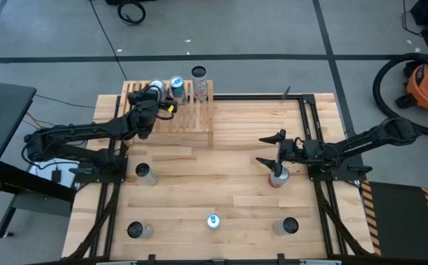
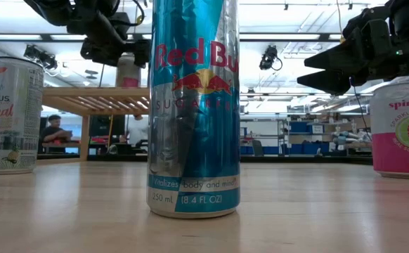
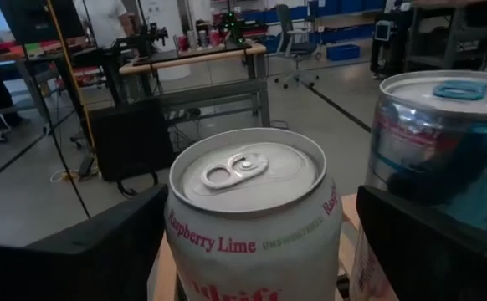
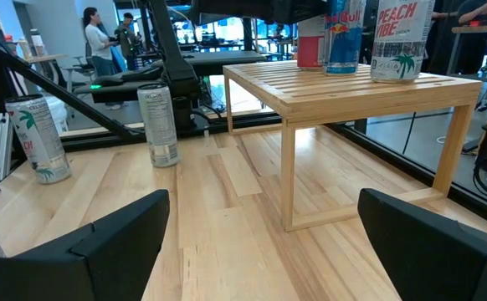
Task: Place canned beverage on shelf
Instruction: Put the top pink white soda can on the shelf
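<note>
The pale wooden slatted shelf [image 1: 171, 110] stands at the table's far left. Three cans stand upright on it: a white Raspberry Lime can [image 3: 248, 217], a blue-and-silver can [image 1: 176, 87] and a pale can [image 1: 198, 83]. My left gripper [image 1: 155, 94] is open at the shelf, with one finger on each side of the Raspberry Lime can. My right gripper [image 1: 267, 149] is open and empty over the table's right half, pointing toward the shelf [image 4: 352, 84]. A pink can [image 1: 276, 179] stands on the table just near of it. My left gripper has its fingers level on either side of the Raspberry Lime can's upper wall [image 3: 185, 242]. Bare wood shows between the can and one finger [image 3: 411, 242]. The other finger [image 3: 110, 251] lies close against the can, and I cannot tell whether it touches. The can stands upright on the slats.
More cans stand upright on the table: one near the left arm's base [image 1: 145, 173], one at the near left [image 1: 137, 230], a blue Red Bull [image 1: 212, 221] at the near middle and one at the near right [image 1: 290, 226]. Black rails run along both table sides.
</note>
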`<state>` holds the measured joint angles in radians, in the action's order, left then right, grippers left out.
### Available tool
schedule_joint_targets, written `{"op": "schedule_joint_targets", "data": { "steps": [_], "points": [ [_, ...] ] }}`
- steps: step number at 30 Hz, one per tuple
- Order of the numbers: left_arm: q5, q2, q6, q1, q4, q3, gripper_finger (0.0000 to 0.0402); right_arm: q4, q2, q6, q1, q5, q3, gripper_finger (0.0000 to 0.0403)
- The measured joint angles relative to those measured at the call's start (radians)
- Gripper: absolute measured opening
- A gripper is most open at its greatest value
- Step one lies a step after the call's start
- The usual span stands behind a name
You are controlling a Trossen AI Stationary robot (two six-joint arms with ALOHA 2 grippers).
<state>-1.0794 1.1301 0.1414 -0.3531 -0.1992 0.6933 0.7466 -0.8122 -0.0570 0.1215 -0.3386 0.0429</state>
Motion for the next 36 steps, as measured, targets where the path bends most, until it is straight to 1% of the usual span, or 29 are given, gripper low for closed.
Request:
{"op": "schedule_joint_targets", "data": {
  "steps": [5, 10, 15, 27, 31, 36],
  "points": [
    [-0.011, -0.007, 0.003, 0.015, 0.038, 0.0, 0.0385, 0.0, 0.0, 0.0, 0.0, 0.0, 0.0, 0.0399],
    [-0.062, -0.062, 0.002, 0.05, 0.085, 0.0, 0.0385, 0.0, 0.0, 0.0, 0.0, 0.0, 0.0, 0.0399],
    [-0.069, -0.121, -0.001, 0.07, 0.123, 0.0, 0.0385, 0.0, 0.0, 0.0, 0.0, 0.0, 0.0, 0.0399],
    [-0.065, -0.278, -0.136, 0.147, 0.122, 0.0, 0.0385, 0.0, 0.0, 0.0, 0.0, 0.0, 0.0, 0.0399],
    [0.0, -0.328, -0.211, 0.157, 0.154, 0.0, 0.0385, 0.0, 0.0, 0.0, 0.0, 0.0, 0.0, 0.0399],
    [0.121, -0.401, -0.196, 0.127, 0.272, 0.001, 0.0385, 0.0, 0.0, 0.0, 0.0, 0.0, 0.0, 0.0399]
  ]
}}
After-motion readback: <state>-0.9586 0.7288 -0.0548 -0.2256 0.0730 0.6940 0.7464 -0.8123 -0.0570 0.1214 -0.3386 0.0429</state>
